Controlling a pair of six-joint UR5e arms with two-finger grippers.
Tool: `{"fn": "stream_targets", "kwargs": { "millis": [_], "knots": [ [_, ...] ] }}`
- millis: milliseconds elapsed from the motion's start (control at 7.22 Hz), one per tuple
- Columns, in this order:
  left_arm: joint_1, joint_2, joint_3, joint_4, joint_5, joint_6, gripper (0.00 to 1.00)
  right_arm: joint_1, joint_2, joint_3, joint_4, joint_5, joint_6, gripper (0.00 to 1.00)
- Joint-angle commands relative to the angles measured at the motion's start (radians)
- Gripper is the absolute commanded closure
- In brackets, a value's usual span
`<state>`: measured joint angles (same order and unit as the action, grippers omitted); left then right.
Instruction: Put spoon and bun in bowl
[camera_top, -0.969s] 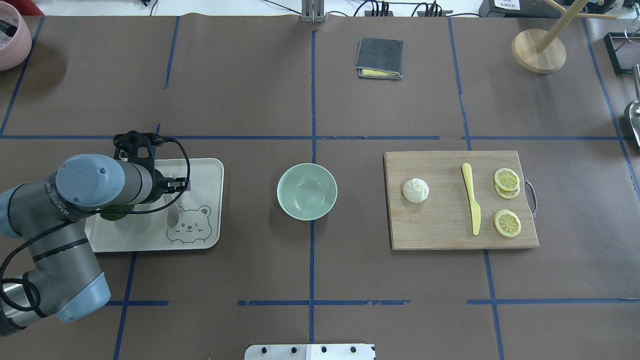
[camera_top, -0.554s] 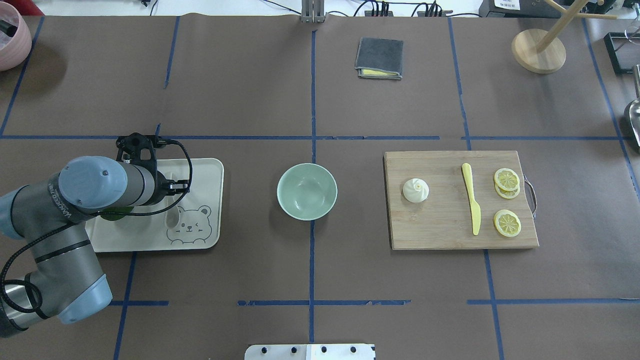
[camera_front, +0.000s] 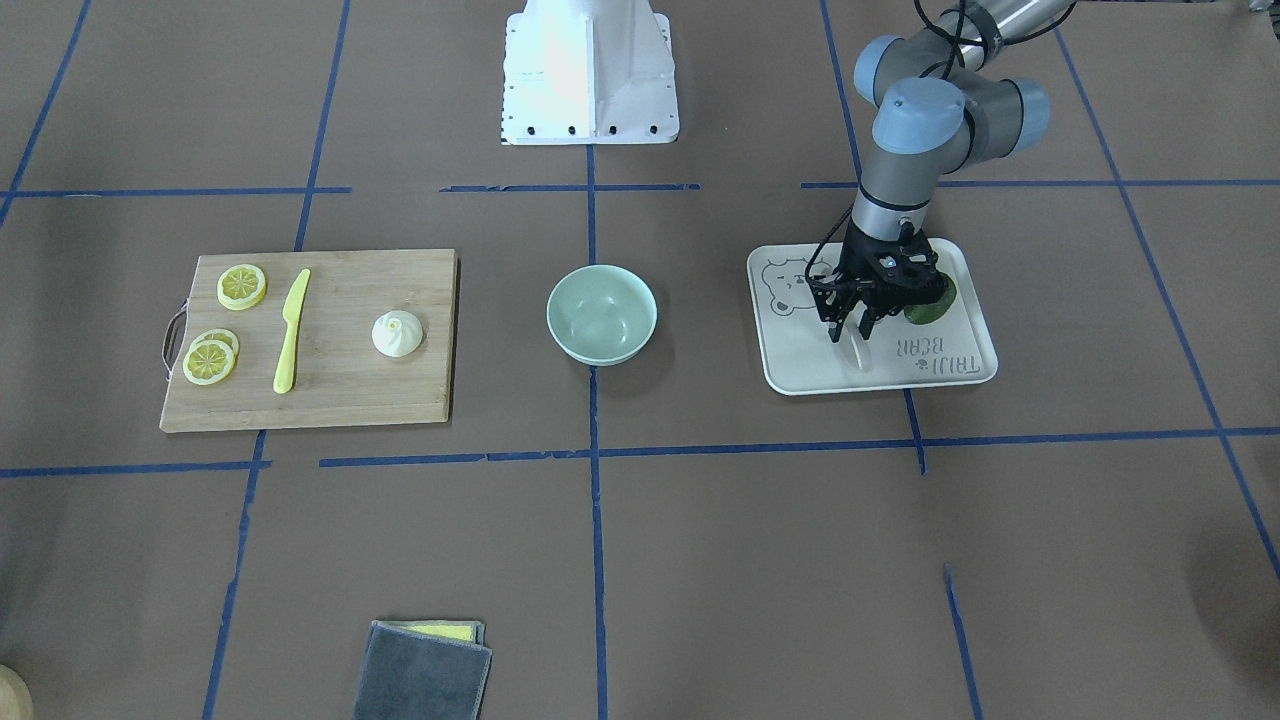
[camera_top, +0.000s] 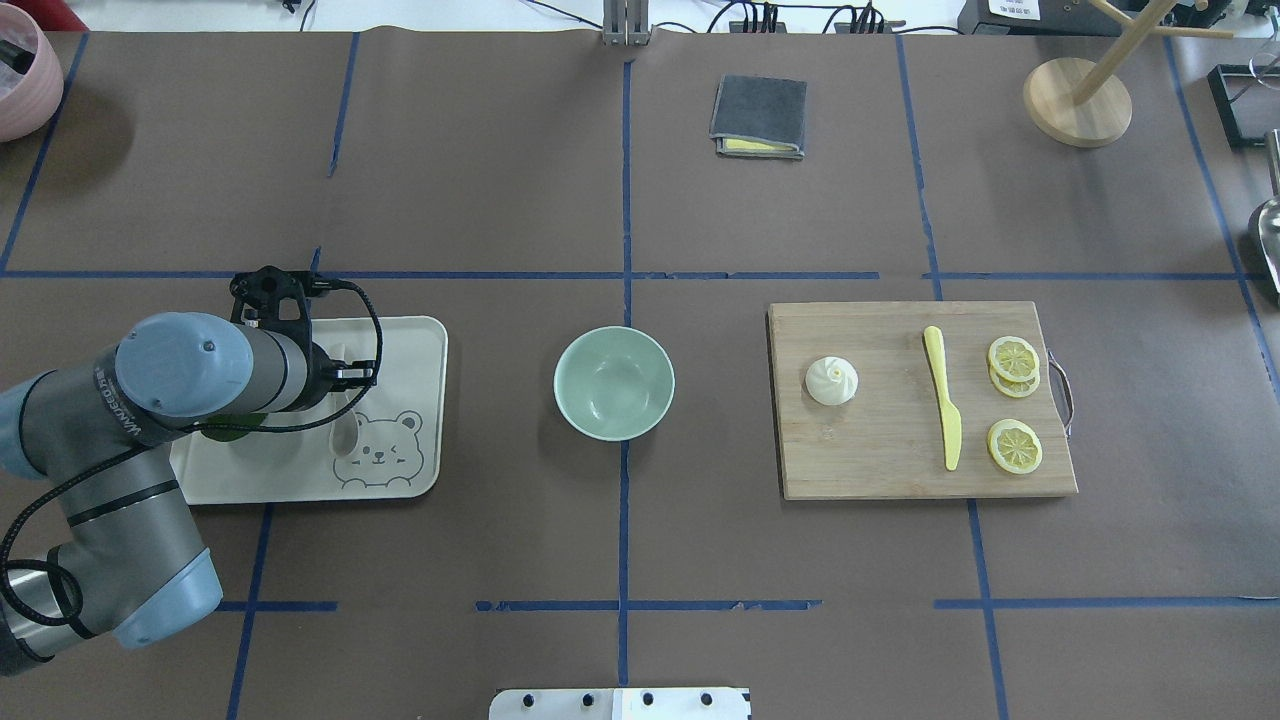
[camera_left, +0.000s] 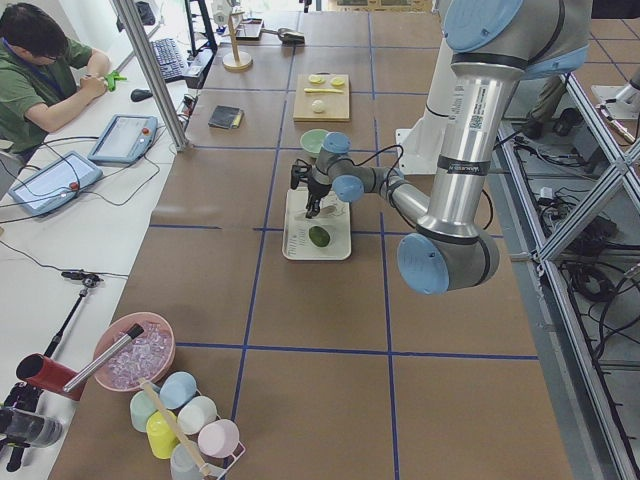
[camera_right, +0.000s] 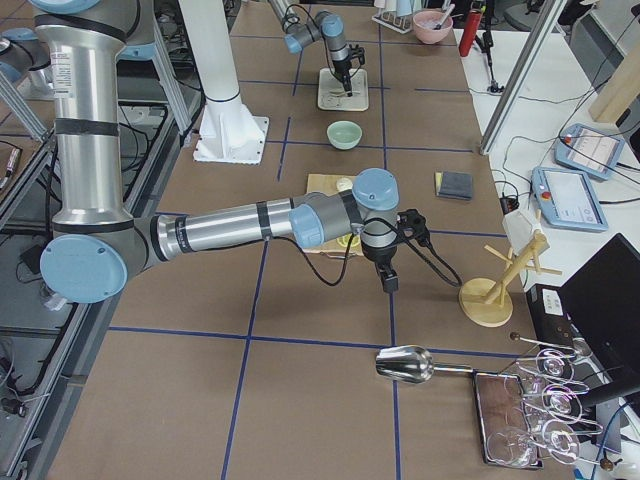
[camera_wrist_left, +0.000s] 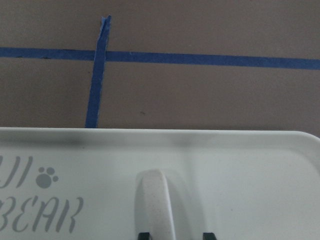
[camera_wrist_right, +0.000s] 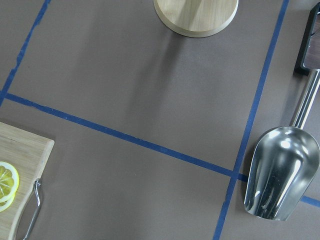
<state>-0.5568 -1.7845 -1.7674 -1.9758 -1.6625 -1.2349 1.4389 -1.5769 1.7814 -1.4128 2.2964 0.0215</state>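
The pale spoon (camera_top: 345, 432) lies on the bear tray (camera_top: 410, 340), its handle pointing away from the robot. My left gripper (camera_front: 850, 335) is low over the tray and open. In the left wrist view its fingertips (camera_wrist_left: 144, 235) stand either side of the spoon handle (camera_wrist_left: 156, 200). The mint-green bowl (camera_top: 613, 383) stands empty at the table's middle. The white bun (camera_top: 831, 381) sits on the wooden cutting board (camera_top: 880, 460). My right gripper (camera_right: 388, 282) shows only in the exterior right view, beyond the board, and I cannot tell its state.
A yellow knife (camera_top: 943, 400) and lemon slices (camera_top: 1014, 445) lie on the board. A green avocado-like fruit (camera_front: 930, 300) is on the tray. A folded grey cloth (camera_top: 759, 115), a wooden stand (camera_top: 1077, 100) and a metal scoop (camera_wrist_right: 277, 172) lie farther off.
My left arm has barely shifted over the tray. The spoon, the bowl and the bun have not moved.
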Motion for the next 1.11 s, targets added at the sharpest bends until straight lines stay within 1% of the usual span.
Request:
{"fn": "stream_targets", "kwargs": {
  "millis": [0,138,277,415,692,831,969],
  "knots": [
    [-0.002,0.005,-0.001,0.0,0.001,0.0,0.53,0.0,0.0,0.0,0.0,0.0,0.0,0.0],
    [0.0,0.005,-0.001,0.0,0.001,0.0,0.54,0.0,0.0,0.001,0.0,0.0,0.0,0.0],
    [-0.002,0.005,-0.001,0.0,0.001,-0.002,0.71,0.0,0.0,0.001,0.0,0.0,0.0,0.0],
    [-0.002,0.005,-0.001,0.0,0.001,-0.002,1.0,0.0,0.0,0.001,0.0,0.0,0.0,0.0],
    [-0.003,0.005,-0.017,0.0,0.001,0.0,1.0,0.0,0.0,0.001,-0.001,0.0,0.0,0.0],
    [-0.006,-0.002,-0.055,0.02,0.0,-0.002,1.0,0.0,0.0,0.0,0.0,0.0,0.0,0.0],
    [-0.002,-0.036,-0.108,0.134,-0.003,-0.009,1.0,0.0,0.0,0.001,0.0,0.0,0.0,0.0]
  ]
}}
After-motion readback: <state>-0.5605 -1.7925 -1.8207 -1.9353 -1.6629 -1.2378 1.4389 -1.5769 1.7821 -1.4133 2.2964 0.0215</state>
